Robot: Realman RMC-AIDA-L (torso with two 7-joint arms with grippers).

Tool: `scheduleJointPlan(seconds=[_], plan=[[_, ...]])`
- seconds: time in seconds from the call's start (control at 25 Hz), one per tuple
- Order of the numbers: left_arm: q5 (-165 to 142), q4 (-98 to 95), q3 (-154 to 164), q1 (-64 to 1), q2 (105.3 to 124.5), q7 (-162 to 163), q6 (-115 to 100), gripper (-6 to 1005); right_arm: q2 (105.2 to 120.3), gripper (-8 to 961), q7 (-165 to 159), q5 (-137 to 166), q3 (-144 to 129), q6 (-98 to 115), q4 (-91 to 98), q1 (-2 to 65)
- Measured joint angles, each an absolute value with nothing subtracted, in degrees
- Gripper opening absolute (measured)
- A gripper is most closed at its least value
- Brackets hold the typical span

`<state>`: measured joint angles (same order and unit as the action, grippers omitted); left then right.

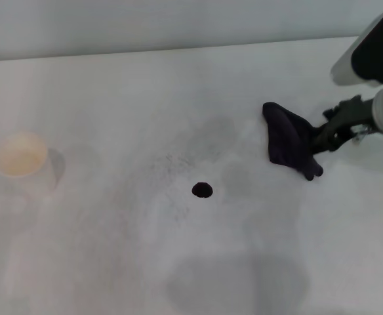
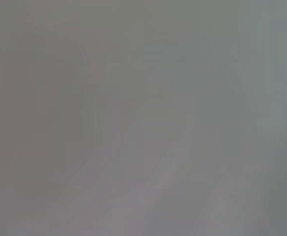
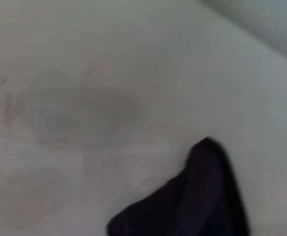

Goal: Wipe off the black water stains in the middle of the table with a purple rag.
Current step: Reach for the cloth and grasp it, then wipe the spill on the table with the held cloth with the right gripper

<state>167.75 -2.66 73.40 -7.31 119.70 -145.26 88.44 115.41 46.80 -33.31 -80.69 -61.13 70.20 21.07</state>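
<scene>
The black water stain (image 1: 202, 190) is a small round glossy blot in the middle of the white table (image 1: 113, 98). The purple rag (image 1: 286, 135), very dark, is to the right of and beyond the stain, with a thin tail hanging toward the front. My right gripper (image 1: 316, 146) reaches in from the right edge and is shut on the rag's right side. The rag (image 3: 202, 196) also shows close up in the right wrist view, over the table (image 3: 84, 59). My left gripper is out of view; the left wrist view shows only blank grey.
A pale paper cup (image 1: 22, 159) stands at the far left of the table. Faint grey smudges (image 1: 178, 157) lie around the stain. The table's far edge meets a grey wall (image 1: 178, 23).
</scene>
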Motion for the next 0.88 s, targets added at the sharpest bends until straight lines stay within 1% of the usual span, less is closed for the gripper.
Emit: scheduleJointPlan(seconds=[0.28, 0.52, 0.72, 0.88], plan=[[167.79, -2.64, 73.49, -7.57, 119.66, -143.69, 88.51, 889, 115.67, 851, 47.02, -36.32, -84.68, -58.14, 66.84, 21.68], [167.79, -2.66, 73.38, -7.96, 119.71, -143.67, 88.51, 889, 115.48, 661, 46.54, -37.55, -84.19, -59.50, 69.53, 21.60], [167.78, -2.74, 73.36, -8.09, 119.64, -143.64, 88.51, 889, 115.43, 616, 46.40, -39.89, -82.97, -61.59, 71.08, 21.67], [167.78, -2.90, 73.37, -8.18, 119.56, -143.62, 88.51, 889, 115.74, 616, 46.01, -40.67, -83.07, -60.95, 69.19, 22.59]])
